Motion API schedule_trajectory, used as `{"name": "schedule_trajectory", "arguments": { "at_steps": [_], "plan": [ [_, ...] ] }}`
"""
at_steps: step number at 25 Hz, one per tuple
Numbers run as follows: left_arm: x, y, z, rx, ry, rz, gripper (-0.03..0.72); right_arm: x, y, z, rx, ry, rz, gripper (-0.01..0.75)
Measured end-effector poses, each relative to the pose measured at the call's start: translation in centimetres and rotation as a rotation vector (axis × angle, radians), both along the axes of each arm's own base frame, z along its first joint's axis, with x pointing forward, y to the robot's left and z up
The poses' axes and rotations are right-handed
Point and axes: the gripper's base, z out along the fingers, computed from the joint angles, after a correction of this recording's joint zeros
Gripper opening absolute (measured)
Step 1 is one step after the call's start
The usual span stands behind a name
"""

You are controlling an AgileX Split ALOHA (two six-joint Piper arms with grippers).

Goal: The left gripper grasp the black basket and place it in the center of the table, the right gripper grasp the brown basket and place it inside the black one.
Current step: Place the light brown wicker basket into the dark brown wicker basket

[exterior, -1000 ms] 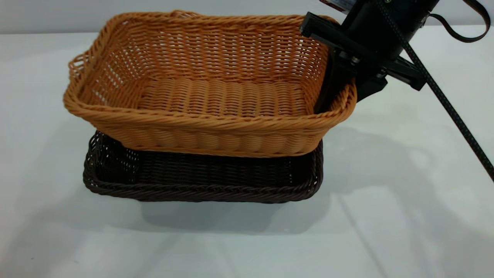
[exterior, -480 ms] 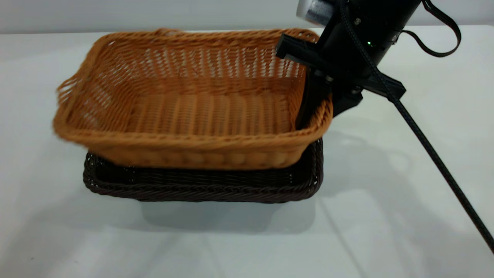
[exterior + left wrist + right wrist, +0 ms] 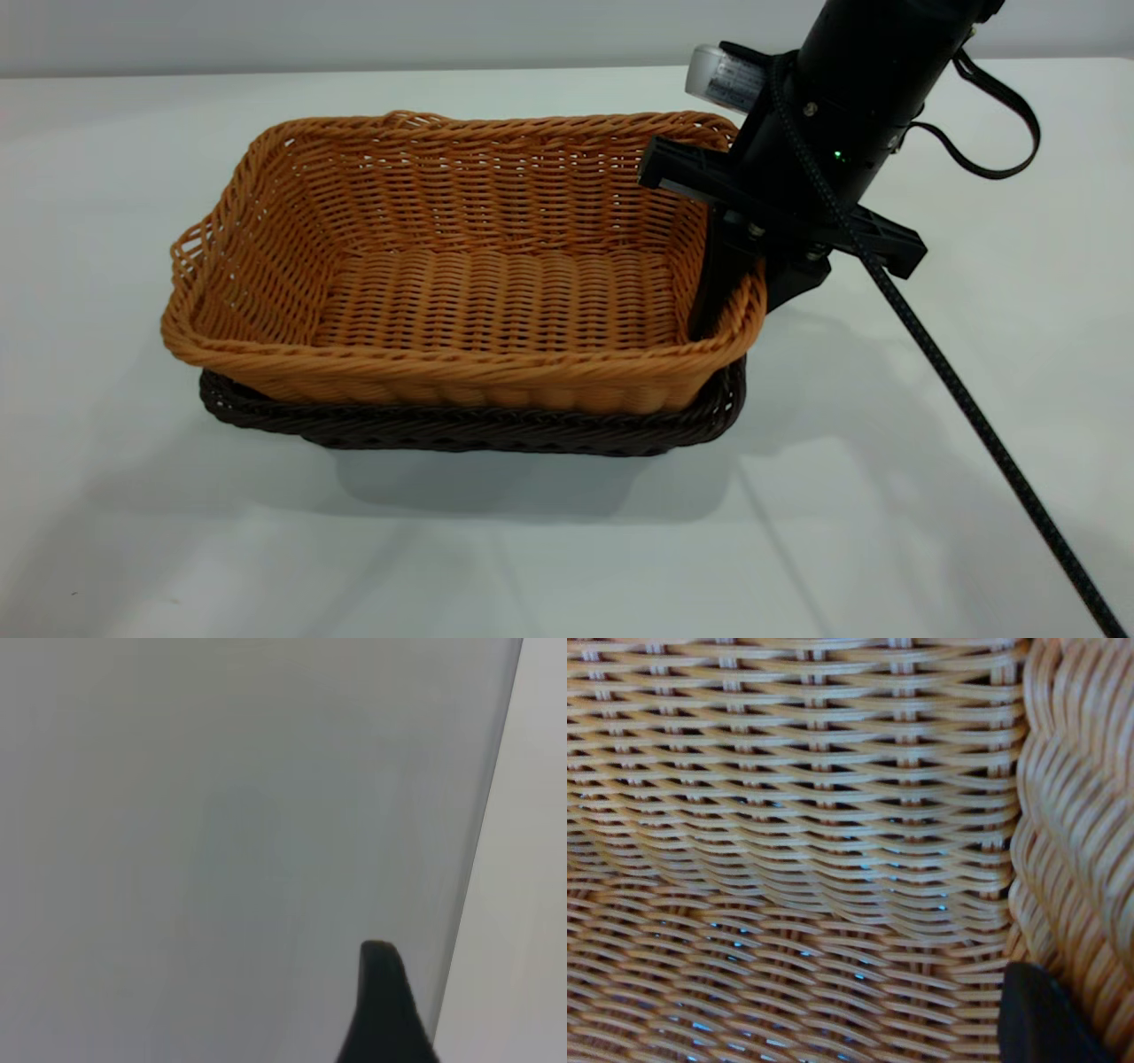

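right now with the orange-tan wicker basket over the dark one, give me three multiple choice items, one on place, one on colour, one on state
1. Where is the orange-tan woven wicker basket?
A. nested in the dark brown-black wicker basket
B. beside it
C. under it

2. What colour is the table?
A. red
B. white-grey
C. blue

3. What is the right gripper doing?
A. hanging open
B. clamping the orange-tan basket's side wall
C. clamping the dark rim

Answers: 1 A, only the dark rim shows below it. 2 B, the bare top is pale. 3 B, one finger inside, one outside.

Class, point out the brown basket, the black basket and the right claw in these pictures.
brown basket (image 3: 478, 301): exterior view, woven floor inside.
black basket (image 3: 478, 430): exterior view, near braided rim below the brown one.
right claw (image 3: 744, 288): exterior view, astride the brown basket's right wall.
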Motion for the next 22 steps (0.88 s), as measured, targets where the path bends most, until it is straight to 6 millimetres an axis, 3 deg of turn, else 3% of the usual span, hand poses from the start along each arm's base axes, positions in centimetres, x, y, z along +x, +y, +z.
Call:
{"name": "schedule_trajectory", "arguments": {
  "at_steps": [8,10,18,22],
  "plan": [
    [0.0,0.0,0.0,0.000,0.000,0.000,0.453,0.5,-0.5,-0.1,-0.056,-0.070,0.053,0.119],
    [0.0,0.0,0.0,0.000,0.000,0.000,0.453,0.5,-0.5,-0.1,-0.062,-0.076,0.065,0.182],
    [0.0,0.0,0.0,0.000,0.000,0.000,0.453,0.0,-0.9,0.3,-0.102,-0.058,0.191,0.571],
    [-0.1,0.0,0.0,-0.007,0.004,0.003,0.453,-0.5,-1.3,1.3,-0.116,-0.044,0.241,0.613]
  ]
}}
